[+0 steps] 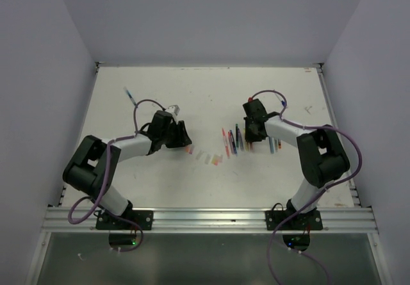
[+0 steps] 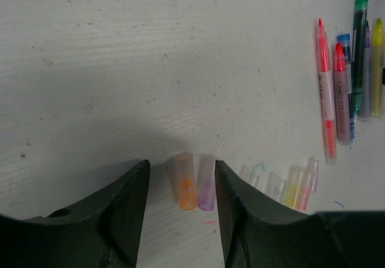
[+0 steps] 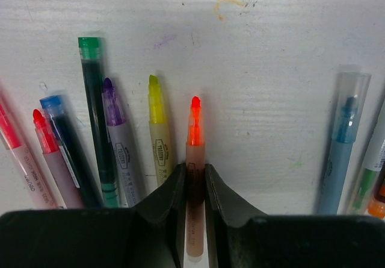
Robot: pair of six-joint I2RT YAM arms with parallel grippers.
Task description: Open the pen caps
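In the left wrist view an orange cap point(image 2: 184, 182) and a purple cap point(image 2: 206, 185) lie side by side on the table, between the fingers of my open left gripper point(image 2: 181, 165), which touch neither. Clear, yellow and pink caps point(image 2: 293, 186) lie in a row to their right. Several uncapped pens point(image 2: 337, 93) lie beyond them. My right gripper point(image 3: 194, 168) is shut on the body of an uncapped orange pen point(image 3: 194, 129), which is low over the table beside a yellow pen point(image 3: 157, 129) and a purple one point(image 3: 117, 135). From above, the left gripper point(image 1: 186, 141) and right gripper point(image 1: 248, 141) flank the row of pens point(image 1: 232, 143).
A capped blue pen point(image 3: 341, 147) and others lie to the right of the right gripper. One lone pen point(image 1: 128, 94) lies at the far left of the white table point(image 1: 205, 93). Grey walls close in the table on three sides.
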